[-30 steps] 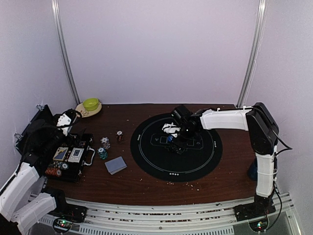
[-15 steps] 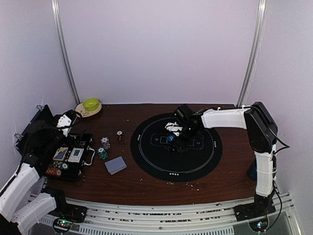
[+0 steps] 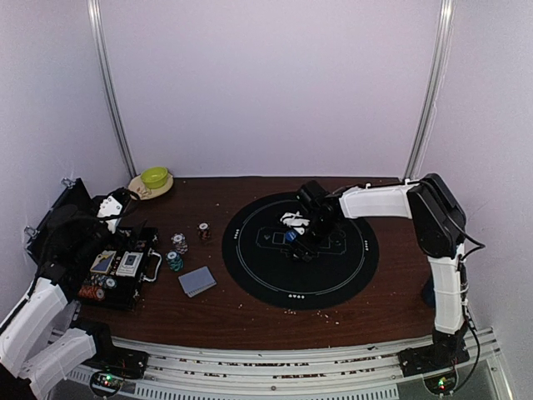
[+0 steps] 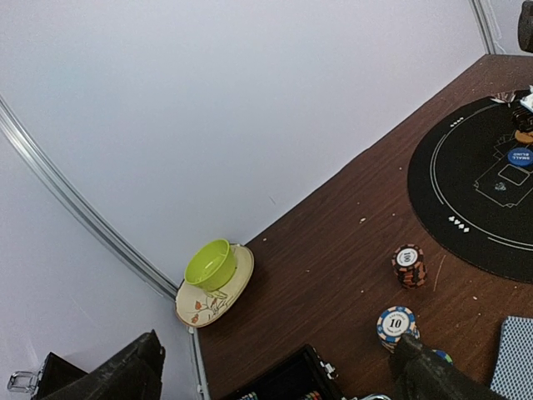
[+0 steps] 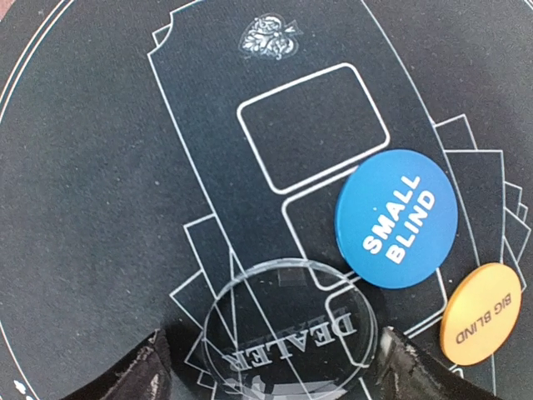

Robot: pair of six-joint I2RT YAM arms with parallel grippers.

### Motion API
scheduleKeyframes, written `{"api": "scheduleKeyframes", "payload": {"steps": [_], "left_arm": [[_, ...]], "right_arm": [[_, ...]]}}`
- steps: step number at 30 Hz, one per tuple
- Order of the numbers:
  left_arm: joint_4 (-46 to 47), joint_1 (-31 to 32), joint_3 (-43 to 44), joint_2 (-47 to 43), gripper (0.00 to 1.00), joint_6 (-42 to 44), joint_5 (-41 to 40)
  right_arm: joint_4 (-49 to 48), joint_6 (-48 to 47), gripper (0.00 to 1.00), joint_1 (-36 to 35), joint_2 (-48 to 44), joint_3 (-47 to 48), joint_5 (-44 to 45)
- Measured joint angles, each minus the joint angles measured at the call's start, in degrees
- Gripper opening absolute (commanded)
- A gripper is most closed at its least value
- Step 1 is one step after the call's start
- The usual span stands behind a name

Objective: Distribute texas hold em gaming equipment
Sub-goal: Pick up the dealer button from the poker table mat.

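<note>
Over the round mat (image 3: 258,268), the right claw (image 3: 301,243) is seen low. From the left wrist, the left claw (image 4: 279,379) is held apart, chip stacks (image 4: 396,323) just ahead. From the right wrist, the clear dealer disc (image 5: 287,321) is framed between parted fingers (image 5: 146,371); being thin, it could be pinched askew, or the blue disc (image 5: 396,218) beyond nudged.

Soft even light, mild fisheye
</note>
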State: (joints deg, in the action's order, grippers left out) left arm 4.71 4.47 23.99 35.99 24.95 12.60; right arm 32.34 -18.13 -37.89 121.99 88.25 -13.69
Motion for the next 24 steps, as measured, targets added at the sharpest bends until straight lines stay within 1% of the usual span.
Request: {"api": "scheduleKeyframes", "payload": {"steps": [3,6,10,14,18,24], "left_arm": [[0.00,0.00,0.00,0.02,0.98,0.04,0.00],[0.00,0.00,0.00,0.02,0.98,0.07,0.00],[0.00,0.00,0.00,0.02,0.98,0.07,0.00],[0.00,0.00,0.00,0.02,0.98,0.07,0.00],[0.00,0.00,0.00,0.02,0.98,0.09,0.00],[0.00,0.00,0.00,0.09,0.98,0.13,0.00]], "right_arm": [[0.59,-0.11,0.78,-0.02,0.44,0.66,-0.57],[0.63,-0.15,0.72,-0.02,0.48,0.76,-0.66],[0.61,-0.63,0.55,-0.35,0.48,0.76,0.02],[0.61,-1.18,0.50,-1.18,0.48,1.09,1.66],[0.96,-1.79,0.48,-2.21,0.46,1.42,3.34],[2.71,-2.45,0.46,-4.52,0.00,2.43,3.21]]}}
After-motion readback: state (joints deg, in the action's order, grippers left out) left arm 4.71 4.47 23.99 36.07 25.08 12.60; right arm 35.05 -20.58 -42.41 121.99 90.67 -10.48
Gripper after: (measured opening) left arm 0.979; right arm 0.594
